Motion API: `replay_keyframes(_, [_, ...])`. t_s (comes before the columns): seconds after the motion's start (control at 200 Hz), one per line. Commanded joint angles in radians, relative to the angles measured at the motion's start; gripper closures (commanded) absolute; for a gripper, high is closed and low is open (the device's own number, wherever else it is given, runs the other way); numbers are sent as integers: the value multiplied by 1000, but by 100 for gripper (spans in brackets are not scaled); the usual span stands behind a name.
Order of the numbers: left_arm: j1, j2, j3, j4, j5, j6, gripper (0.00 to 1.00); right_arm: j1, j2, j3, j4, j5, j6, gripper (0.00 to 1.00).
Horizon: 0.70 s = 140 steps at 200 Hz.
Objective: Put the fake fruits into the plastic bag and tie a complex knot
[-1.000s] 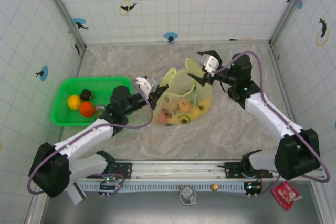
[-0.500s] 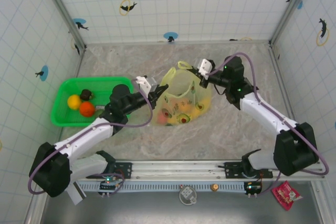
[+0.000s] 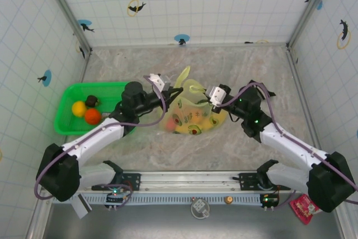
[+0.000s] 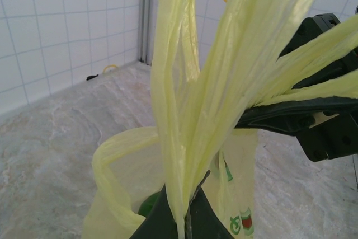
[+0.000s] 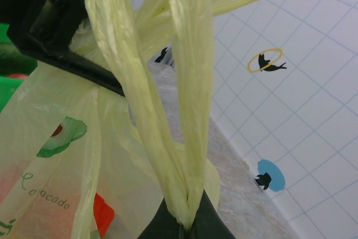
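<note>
Marbled table [image 3: 240, 68] bears the plastic bag [image 3: 187, 117] and green basket [image 3: 106, 85].

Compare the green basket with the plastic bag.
The basket is bright green and rigid; the plastic bag is pale yellow, translucent film. The basket rests at the left; the bag sits mid-table, its handles pinched by the left gripper and right gripper. Both hold fake fruits.

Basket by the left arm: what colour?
The basket is bright green; it shows clearest in the top external view.
</note>
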Motion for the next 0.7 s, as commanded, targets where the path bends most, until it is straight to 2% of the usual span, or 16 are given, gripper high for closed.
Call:
replay_keyframes(0.0, [5, 25, 59, -70, 62, 12, 100, 27, 40, 108, -107, 21, -88, 100])
replay_keyframes(0.16, [4, 37, 79, -120, 95, 55, 100, 44, 127, 237, -277, 15, -129, 100])
replay_keyframes(0.365, [5, 39, 78, -134, 102, 86, 100, 56, 204, 343, -410, 10, -133, 100])
replay_keyframes(0.56, [4, 30, 68, -121, 88, 99, 83, 61, 230, 376, -489, -33, -163, 100])
replay_keyframes(0.696, [4, 23, 56, -103, 102, 109, 64, 61, 247, 402, -534, -38, -170, 100])
